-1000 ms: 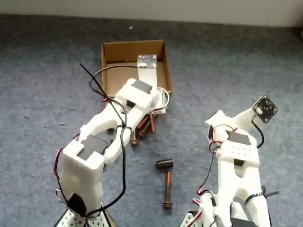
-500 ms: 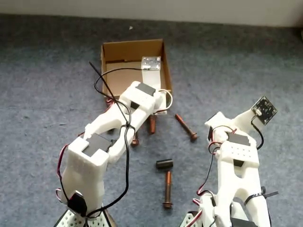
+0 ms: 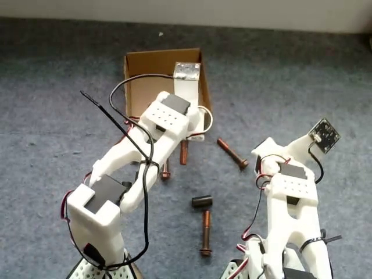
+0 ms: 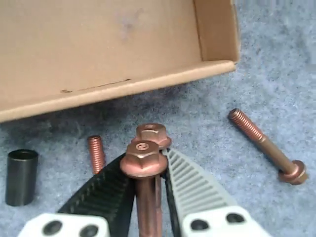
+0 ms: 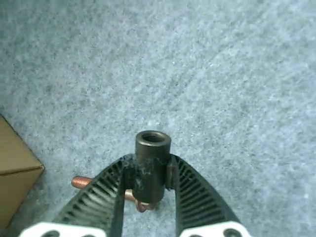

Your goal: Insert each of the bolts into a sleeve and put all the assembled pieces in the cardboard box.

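My left gripper [image 4: 146, 170] is shut on a copper bolt [image 4: 143, 160], head pointing away from the wrist, just in front of the cardboard box [image 4: 98, 44]. A second bolt head [image 4: 153, 134] shows right behind it. In the high view this gripper [image 3: 186, 139] hangs at the front wall of the box [image 3: 135, 64]. My right gripper [image 5: 150, 173] is shut on a black sleeve [image 5: 152, 158], bore facing the camera. A loose bolt [image 3: 232, 153] lies on the carpet between the arms. Another sleeve [image 3: 201, 203] and bolt [image 3: 206, 232] lie nearer the arm bases.
One more bolt [image 3: 165, 168] lies partly under the left arm [image 3: 133, 157], and a further sleeve [image 4: 22, 177] lies beside it. The right arm [image 3: 293, 192] stands at the right. Grey carpet stretches open to the right of the box.
The left arm has shifted toward the box with a bolt in its gripper. One bolt came out of the cluster and rolled right. The right arm has kept still.
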